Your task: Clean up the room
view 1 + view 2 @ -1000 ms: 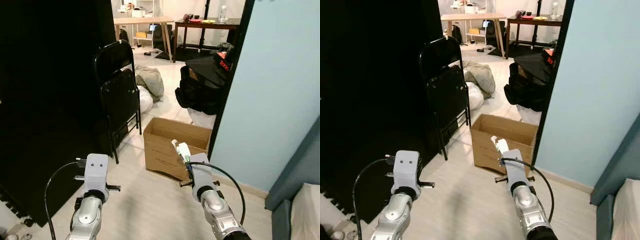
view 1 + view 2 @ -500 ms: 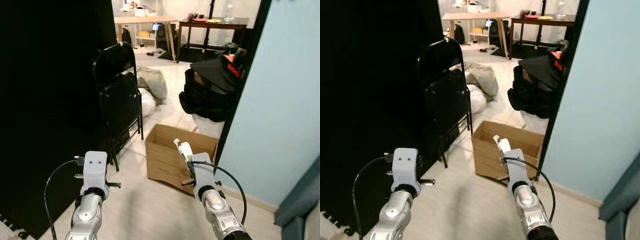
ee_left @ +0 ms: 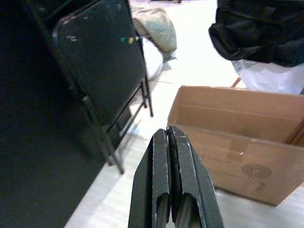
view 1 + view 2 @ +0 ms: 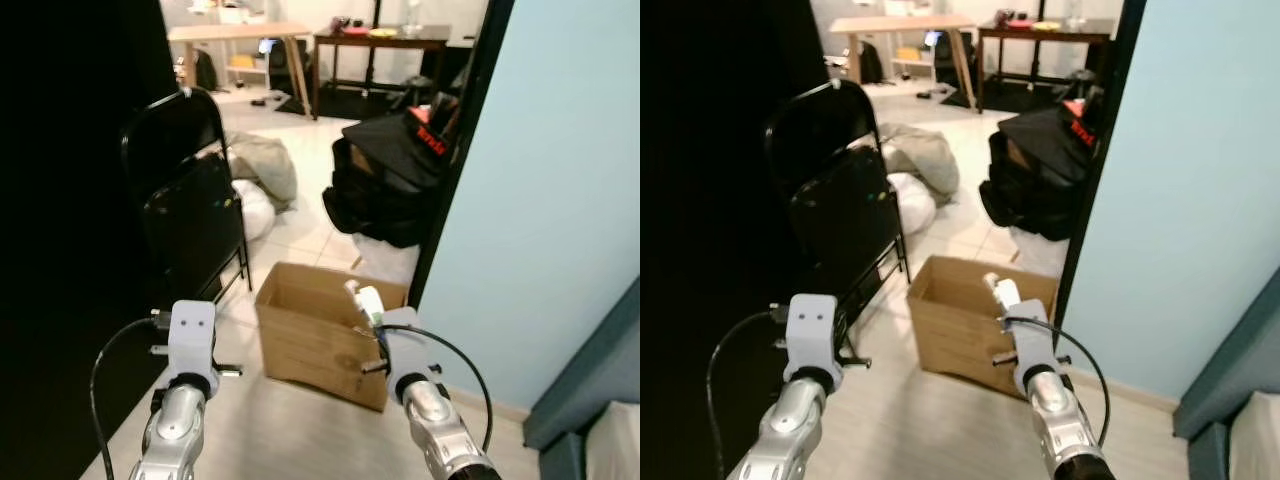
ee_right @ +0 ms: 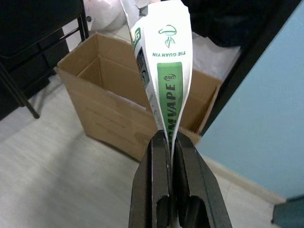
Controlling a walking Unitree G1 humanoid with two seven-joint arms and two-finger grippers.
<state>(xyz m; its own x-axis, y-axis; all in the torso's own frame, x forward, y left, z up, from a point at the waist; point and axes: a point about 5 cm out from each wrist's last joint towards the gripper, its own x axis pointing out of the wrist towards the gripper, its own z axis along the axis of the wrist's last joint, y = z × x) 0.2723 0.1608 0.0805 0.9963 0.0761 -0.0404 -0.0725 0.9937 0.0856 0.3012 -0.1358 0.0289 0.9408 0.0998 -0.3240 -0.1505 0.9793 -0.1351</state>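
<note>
An open cardboard box stands on the pale floor beside the blue wall. My right gripper is shut on a white and green packet, held up just short of the box's near side; the packet sticks up above the right wrist. My left gripper is shut with nothing in it, held out at the left, facing the box and the black folding chair.
A black folding chair stands left of the box against a dark wall. Behind lie a grey bundle, a white bag and black bags. Tables stand far back. A blue wall is on the right.
The camera has moved forward and swung right, so the box now lies nearer and more to the left. Both grippers stay shut; the packet is still held.
</note>
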